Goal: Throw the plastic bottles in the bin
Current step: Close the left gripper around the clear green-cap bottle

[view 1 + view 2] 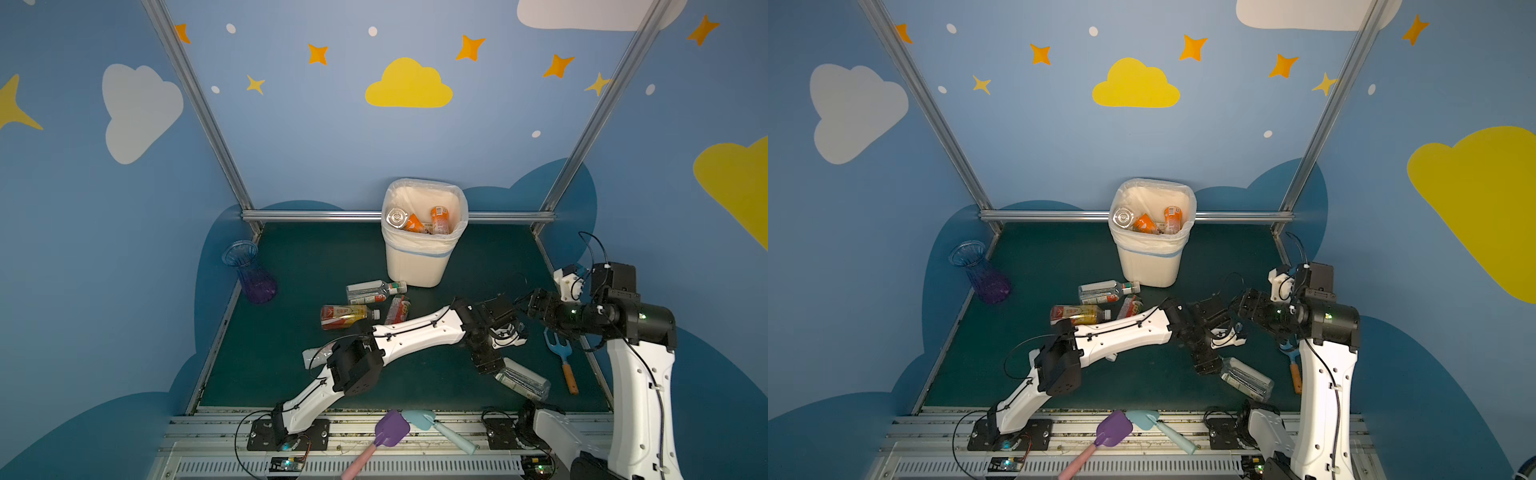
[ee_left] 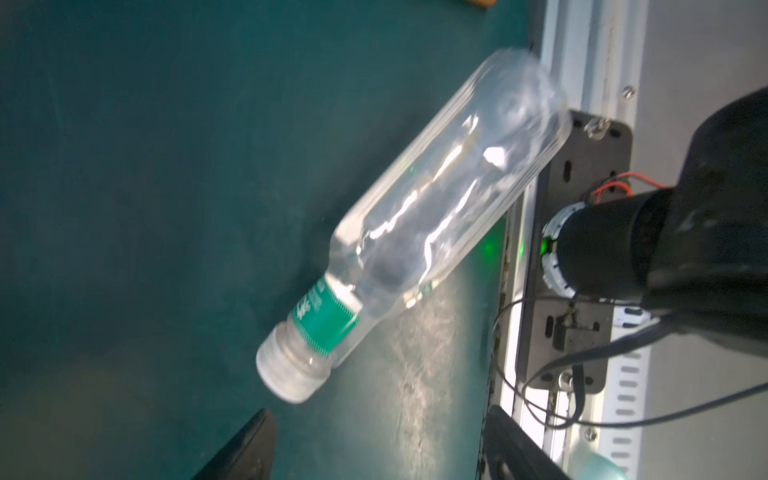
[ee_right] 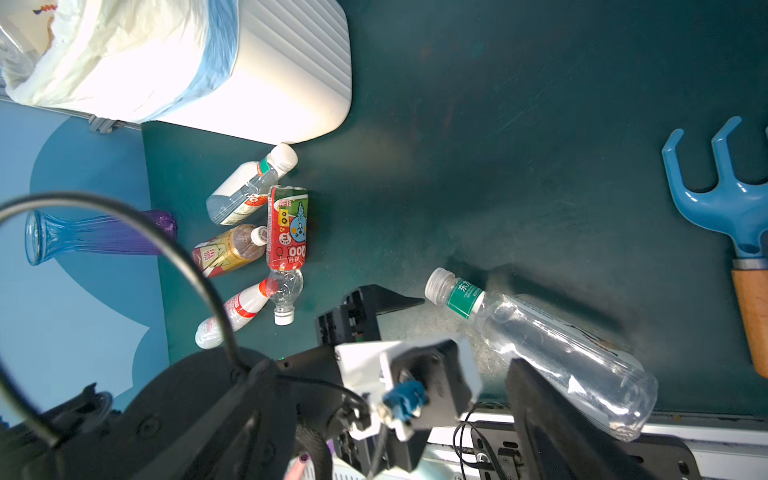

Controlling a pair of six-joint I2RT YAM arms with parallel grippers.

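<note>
Bin [image 1: 415, 266]: upright at back of desk [image 1: 311, 257], bag-lined; two orange-label bottles [image 1: 439, 219] and a clear one inside
Loose bottles: three lying close together just in front of bin [image 1: 374, 291]; white bottle [image 1: 311, 357] partly under left arm
Green-label bottle [image 1: 524, 380]: clear, on its side at front right of desk, cap toward left hand [image 1: 489, 368]
Left hand: low, fingers apart, cap just ahead of them, not between
Right hand [image 1: 534, 306]: raised at right, fingers apart, empty
Blue rake [image 1: 559, 349]: near green-label bottle
Vase [image 1: 249, 272]: far left
</note>
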